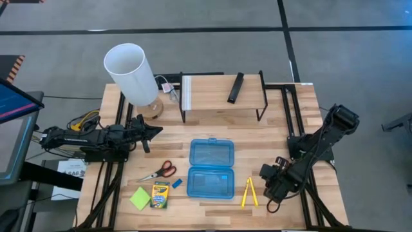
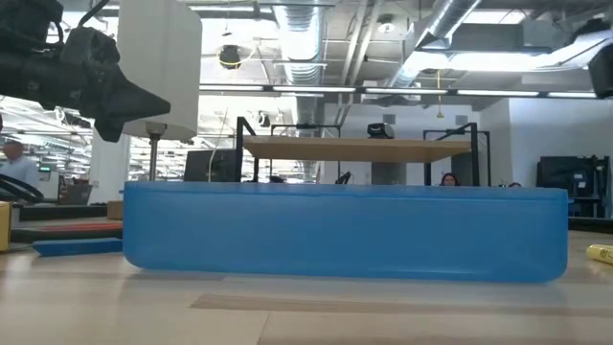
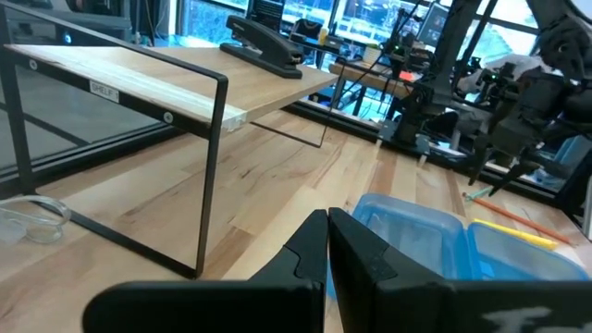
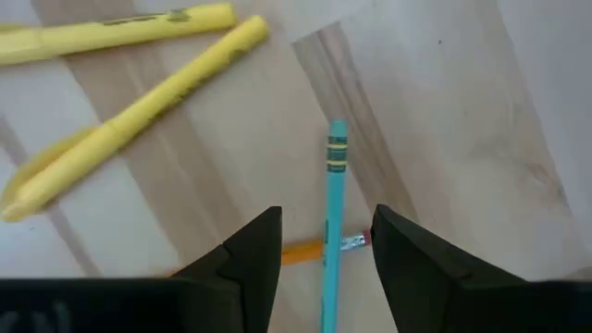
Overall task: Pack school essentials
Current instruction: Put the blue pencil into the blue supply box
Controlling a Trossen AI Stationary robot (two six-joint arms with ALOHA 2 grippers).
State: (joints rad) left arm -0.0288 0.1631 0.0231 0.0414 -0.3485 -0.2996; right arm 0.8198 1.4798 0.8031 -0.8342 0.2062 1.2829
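Parted, the right gripper (image 4: pixel 326 245) straddles a teal pencil (image 4: pixel 331 222) just right of the yellow sticks (image 1: pixel 249 192) at the near edge; left gripper (image 3: pixel 328 242) clenched, far left.

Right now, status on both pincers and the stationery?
Right pincer open, straddling a teal pencil beside two yellow sticks. Left pincer shut, waiting near the lamp. Blue case open. Nothing blocking.

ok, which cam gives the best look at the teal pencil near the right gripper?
The right wrist view: the teal pencil lies between the open fingers of the right gripper, crossing an orange pencil. The left wrist view shows only thin lines there, the high view hides it under the arm, and the low view misses it.
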